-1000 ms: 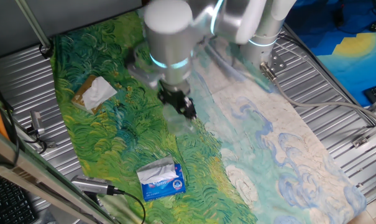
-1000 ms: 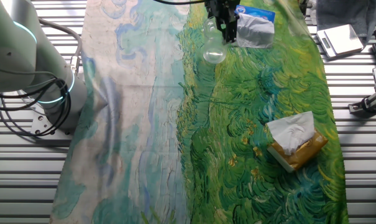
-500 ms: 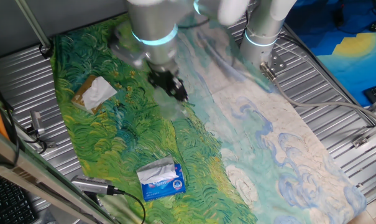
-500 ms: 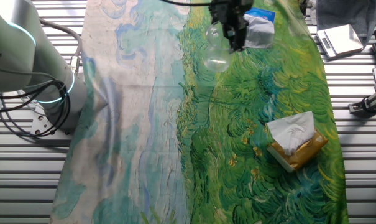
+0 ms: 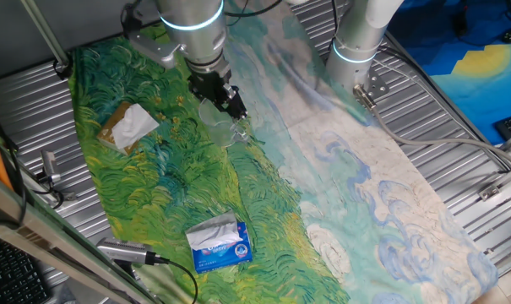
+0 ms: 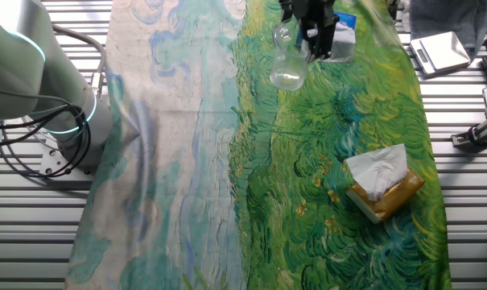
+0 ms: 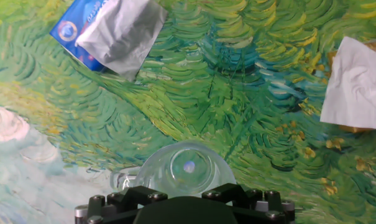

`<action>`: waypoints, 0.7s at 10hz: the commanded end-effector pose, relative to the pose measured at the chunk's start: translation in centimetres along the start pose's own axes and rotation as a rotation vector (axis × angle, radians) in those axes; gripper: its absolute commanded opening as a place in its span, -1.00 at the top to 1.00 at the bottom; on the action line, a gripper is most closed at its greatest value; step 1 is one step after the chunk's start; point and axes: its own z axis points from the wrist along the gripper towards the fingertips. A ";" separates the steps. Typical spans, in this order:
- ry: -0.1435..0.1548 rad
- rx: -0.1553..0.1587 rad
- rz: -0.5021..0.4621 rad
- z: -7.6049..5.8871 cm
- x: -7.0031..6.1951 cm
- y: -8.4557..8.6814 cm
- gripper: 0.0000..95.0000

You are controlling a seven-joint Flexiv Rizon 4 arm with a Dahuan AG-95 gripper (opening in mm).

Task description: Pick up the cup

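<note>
The cup [image 5: 222,128] is clear and colourless and hangs from my gripper [image 5: 230,105], held above the painted cloth [image 5: 179,194] near its far left part. My gripper is shut on the cup. In the other fixed view the cup [image 6: 287,69] hangs just below the black fingers [image 6: 314,32], its round rim towards the cloth. In the hand view the cup [image 7: 186,167] sits right in front of the gripper [image 7: 185,198] at the bottom edge, and I look through its base at the green cloth.
A blue-and-white tissue packet [image 5: 220,242] lies at the cloth's near edge and shows in the hand view [image 7: 113,31]. A brown packet with white paper [image 5: 128,127] lies at the left, and it shows in the other fixed view [image 6: 384,181]. Metal slats [image 5: 458,110] surround the cloth.
My gripper has moved towards the far left of the cloth with the cup in it. The packets have not moved.
</note>
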 end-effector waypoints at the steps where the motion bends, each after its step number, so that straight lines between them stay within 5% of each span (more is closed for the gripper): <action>1: 0.001 0.001 0.003 -0.6 0.2 0.1 1.00; 7: -0.001 0.002 0.014 -2.2 2.3 -0.5 1.00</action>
